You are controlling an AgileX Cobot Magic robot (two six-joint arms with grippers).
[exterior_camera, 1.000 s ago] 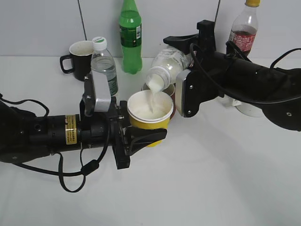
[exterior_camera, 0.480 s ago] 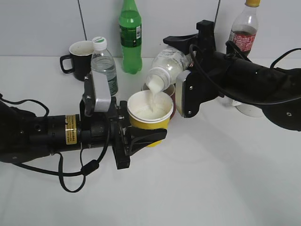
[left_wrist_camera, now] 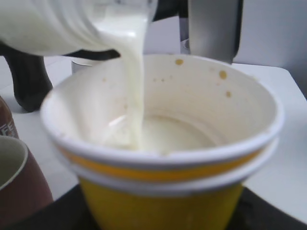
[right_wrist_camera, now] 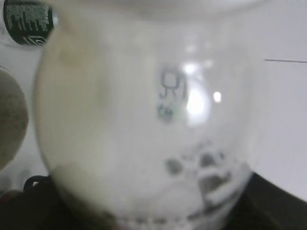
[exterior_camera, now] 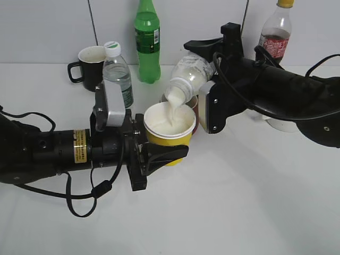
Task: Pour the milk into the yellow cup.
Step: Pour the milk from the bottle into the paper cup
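Observation:
The yellow cup (exterior_camera: 169, 133), white inside, is held at the middle of the table by my left gripper (exterior_camera: 159, 154), which is shut on it. In the left wrist view the yellow cup (left_wrist_camera: 163, 191) fills the frame, with white milk pooled in its bottom. My right gripper (exterior_camera: 212, 79) is shut on the milk bottle (exterior_camera: 188, 74), which is tipped mouth-down over the cup. A white stream of milk (left_wrist_camera: 133, 96) falls from its mouth into the cup. The bottle's clear base (right_wrist_camera: 144, 120) fills the right wrist view.
A dark red mug (exterior_camera: 191, 103) stands right behind the cup, also at the left wrist view's lower left (left_wrist_camera: 19, 187). A clear water bottle (exterior_camera: 118, 71), a black mug (exterior_camera: 87, 64) and a green bottle (exterior_camera: 147, 42) stand at the back. A red-labelled bottle (exterior_camera: 276, 32) is back right.
The bottle has tilted up very slightly at its base. The stream keeps running into the cup. Both arms stay nearly still.

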